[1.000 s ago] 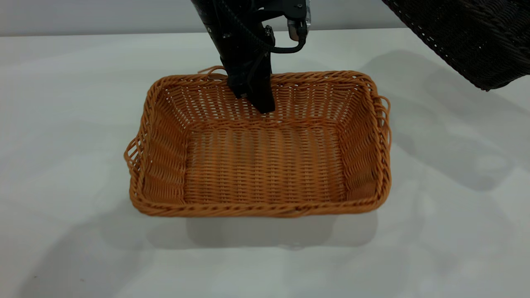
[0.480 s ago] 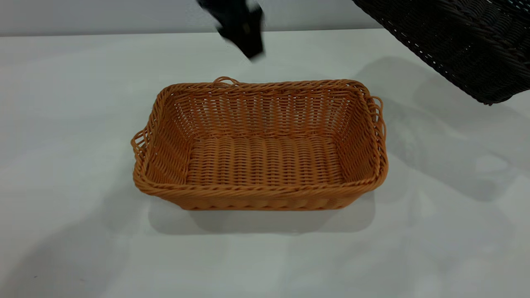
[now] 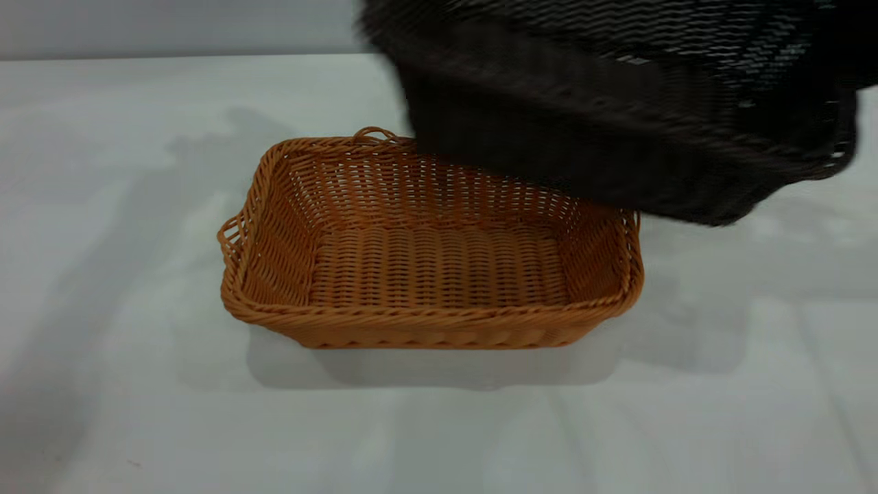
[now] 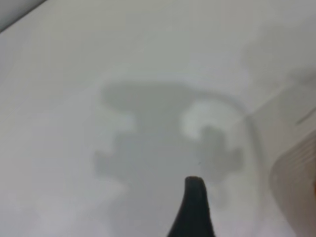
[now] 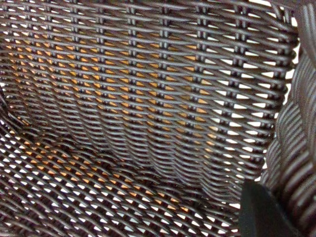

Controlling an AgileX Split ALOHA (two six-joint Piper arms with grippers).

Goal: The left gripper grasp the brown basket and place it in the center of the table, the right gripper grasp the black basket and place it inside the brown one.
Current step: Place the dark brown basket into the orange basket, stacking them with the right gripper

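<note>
The brown basket point(image 3: 432, 274) sits flat and empty on the table point(image 3: 137, 206), near its middle. The black basket point(image 3: 617, 116) hangs tilted in the air above the brown one's far right corner, and it hides that part of the rim. In the right wrist view the black basket's weave point(image 5: 138, 108) fills the picture, with orange showing through it. My right gripper point(image 5: 281, 210) is shut on the black basket's rim, and only one finger point(image 5: 259, 215) shows. My left gripper point(image 4: 244, 210) is open over bare table, away from both baskets, with one finger point(image 4: 194, 210) visible.
The pale tabletop point(image 3: 741, 384) stretches bare around the brown basket on all sides. Its far edge meets a grey wall point(image 3: 171, 27). A blurred pale, ribbed shape point(image 4: 298, 187) lies at the border of the left wrist view.
My left gripper let go of the brown basket's far rim and rose out of the exterior view. The brown basket settled flat. The black basket swung left and lower, over the brown one.
</note>
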